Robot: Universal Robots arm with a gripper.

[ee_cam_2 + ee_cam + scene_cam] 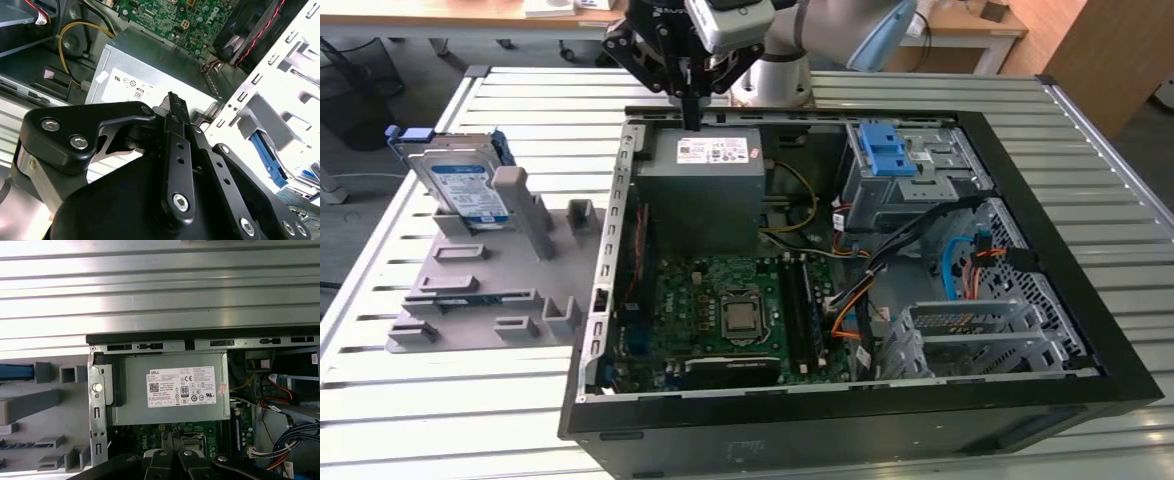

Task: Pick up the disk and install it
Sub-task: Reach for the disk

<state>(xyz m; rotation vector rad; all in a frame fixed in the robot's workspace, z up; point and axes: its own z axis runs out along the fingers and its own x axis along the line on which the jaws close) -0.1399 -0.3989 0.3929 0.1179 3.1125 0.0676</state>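
Observation:
The disk [462, 186] is a silver drive with a white-and-blue label in a blue carrier. It stands upright in a grey fixture [487, 275] on the exterior view's left, beside the open computer case [854, 412]. My gripper [690, 118] hangs over the case's far edge, just above the grey power-supply box [707, 170], well to the right of the disk. Its black fingers [176, 107] are shut together with nothing between them. In the first wrist view the gripper [172, 437] sits over the motherboard edge below the power-supply box [170, 387].
Inside the case lie a green motherboard [734, 310], a grey drive cage with blue latches [901, 160], loose cables [947, 270] and a perforated metal bracket [974, 335]. The case stands on a slatted metal table [454, 420]. The grey fixture [35, 405] lies beside the case wall.

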